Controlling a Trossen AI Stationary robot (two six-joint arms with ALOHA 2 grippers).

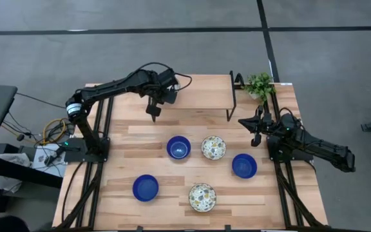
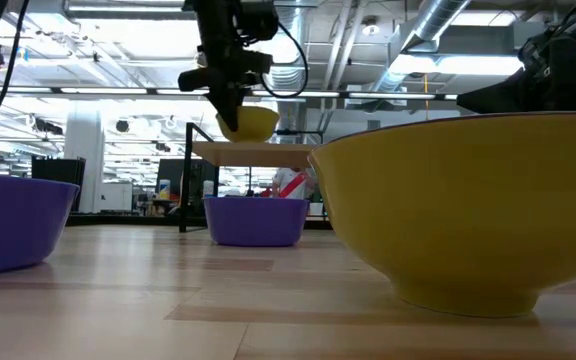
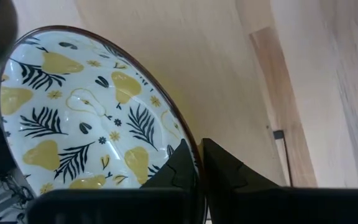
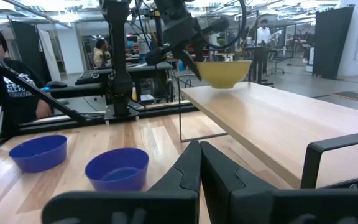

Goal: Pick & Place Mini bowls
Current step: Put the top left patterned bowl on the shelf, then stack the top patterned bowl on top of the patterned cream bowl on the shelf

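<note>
A mini bowl (image 3: 86, 118), white inside with yellow pears and dark leaves and yellow outside (image 2: 249, 122) (image 4: 223, 72), hangs low over the left end of a raised wooden shelf (image 1: 198, 96). My left gripper (image 3: 199, 142) (image 2: 226, 105) is shut on it, and the arm hides it in the high view. On the table stand blue bowls (image 1: 178, 147) (image 1: 244, 165) (image 1: 145, 187) and patterned bowls (image 1: 213, 147) (image 1: 202, 197), each on its base. My right gripper (image 1: 245, 122) (image 4: 199, 144) waits shut at the table's right side, touching nothing. My left gripper pinches the bowl's dark rim (image 3: 193, 163) on the side toward the table's left. One finger (image 3: 176, 171) is inside the bowl and the other (image 3: 232, 174) outside. The fingers slant down from above. The bowl hangs roughly upright beside them; whether its base touches the shelf top I cannot tell.
The shelf stands on black legs (image 1: 232, 96) at the table's far side, with a small green plant (image 1: 259, 84) at its right end. A patterned bowl fills the near right of the low view (image 2: 468, 210). A person sits beyond the table's left side (image 4: 5, 81).
</note>
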